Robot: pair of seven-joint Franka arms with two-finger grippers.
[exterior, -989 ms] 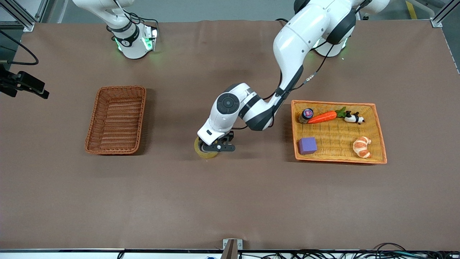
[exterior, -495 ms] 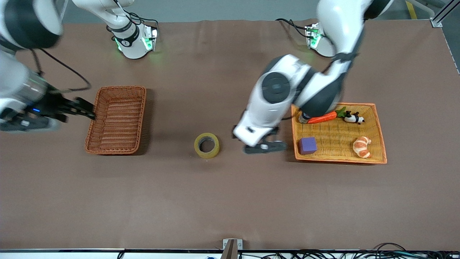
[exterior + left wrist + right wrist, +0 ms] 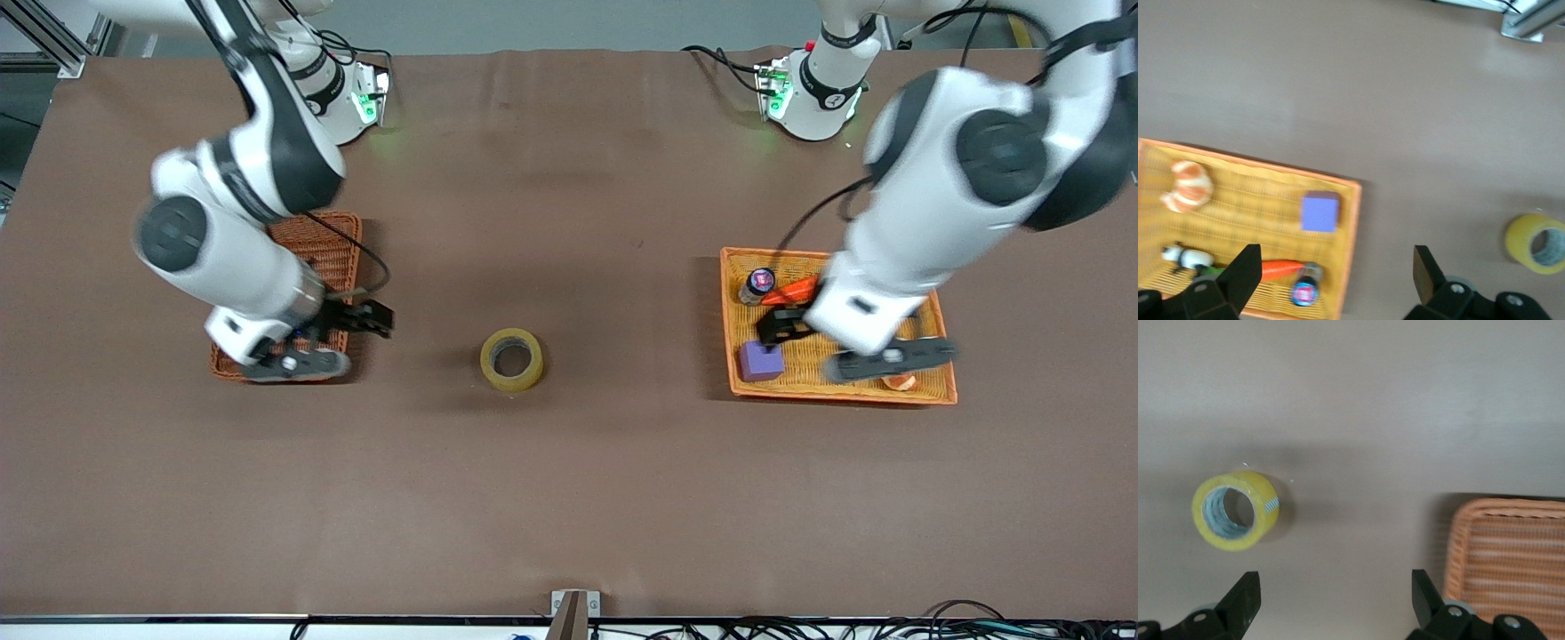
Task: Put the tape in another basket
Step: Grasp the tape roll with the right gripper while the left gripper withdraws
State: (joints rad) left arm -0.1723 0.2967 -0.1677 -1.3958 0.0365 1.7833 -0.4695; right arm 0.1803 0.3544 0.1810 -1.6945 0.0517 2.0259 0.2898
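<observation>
Between the two containers, on the bare brown surface (image 3: 569, 498), the tape (image 3: 512, 359) lies flat with its hole up, touched by nothing. A second ago the left gripper (image 3: 849, 351) was down on it; now that gripper is up over the orange-rimmed tray (image 3: 944, 391), fingers spread wide and empty. The right gripper (image 3: 333, 338), only partly in sight at first, has swung in over the brown basket (image 3: 342, 233) and points toward the roll, fingers open and empty too. I judge this a handover by way of the surface: the left arm has dropped the roll midway and the right arm is coming to collect it.

From the tape, the basket sits at nine o'clock and looks empty where the arm does not cover it. The tray sits at three o'clock and holds a purple cube (image 3: 762, 360), a carrot (image 3: 794, 292), a small jar (image 3: 757, 284), a toy panda (image 3: 1186, 257) and a croissant (image 3: 1186, 186).
</observation>
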